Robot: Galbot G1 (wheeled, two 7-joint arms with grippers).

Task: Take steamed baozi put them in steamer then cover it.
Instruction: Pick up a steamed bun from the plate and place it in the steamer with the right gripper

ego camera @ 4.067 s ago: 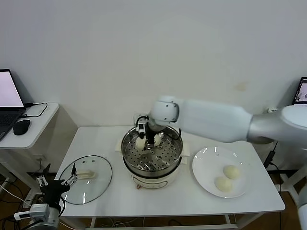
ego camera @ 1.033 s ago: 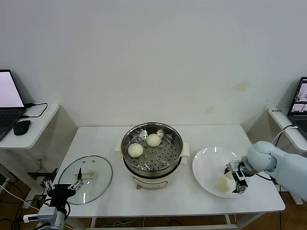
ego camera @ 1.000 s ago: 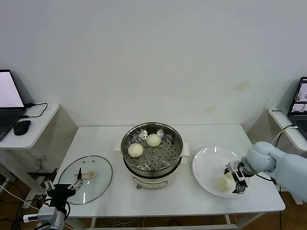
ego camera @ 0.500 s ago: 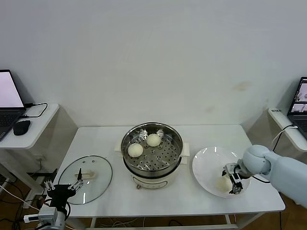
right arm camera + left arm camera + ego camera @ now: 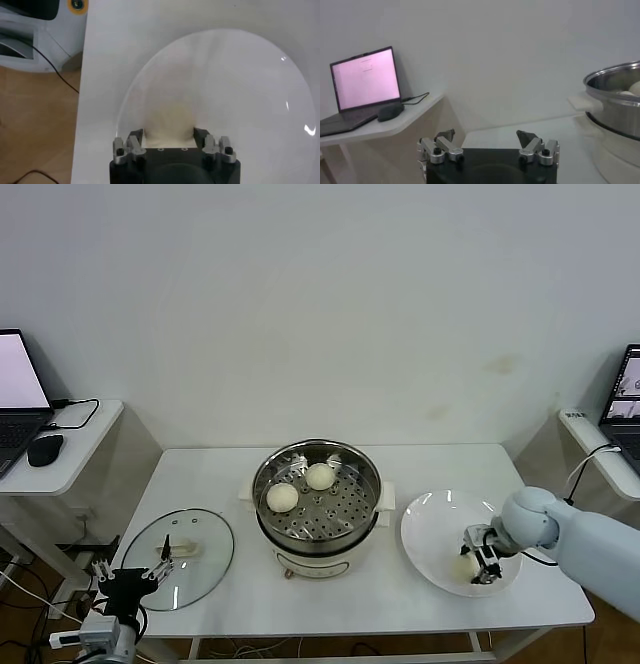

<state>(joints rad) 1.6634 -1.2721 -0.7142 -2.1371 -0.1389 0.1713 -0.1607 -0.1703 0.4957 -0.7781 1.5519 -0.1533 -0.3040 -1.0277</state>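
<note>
The steamer [image 5: 318, 514] stands open mid-table with two steamed baozi [image 5: 282, 497] [image 5: 320, 476] on its perforated tray. On the white plate [image 5: 430, 529] to its right lies another baozi [image 5: 461, 565]. My right gripper [image 5: 476, 568] is down on this one. In the right wrist view the baozi [image 5: 169, 122] fills the gap of the right gripper [image 5: 169, 134], with a finger against each side. The cover [image 5: 180, 569] lies flat at the table's left end, its handle [image 5: 180, 549] up. My left gripper [image 5: 130, 578] hovers open just before it, also seen open in its own view [image 5: 485, 137].
A side table at the far left carries a laptop [image 5: 365, 80] and a mouse [image 5: 390, 111]. The steamer's rim and side handle [image 5: 615, 100] show beyond the left gripper. The plate [image 5: 250, 75] reaches close to the table's right edge [image 5: 80, 115].
The right gripper has shifted slightly left over the plate and its fingers have closed in on the baozi. The left arm has not moved.
</note>
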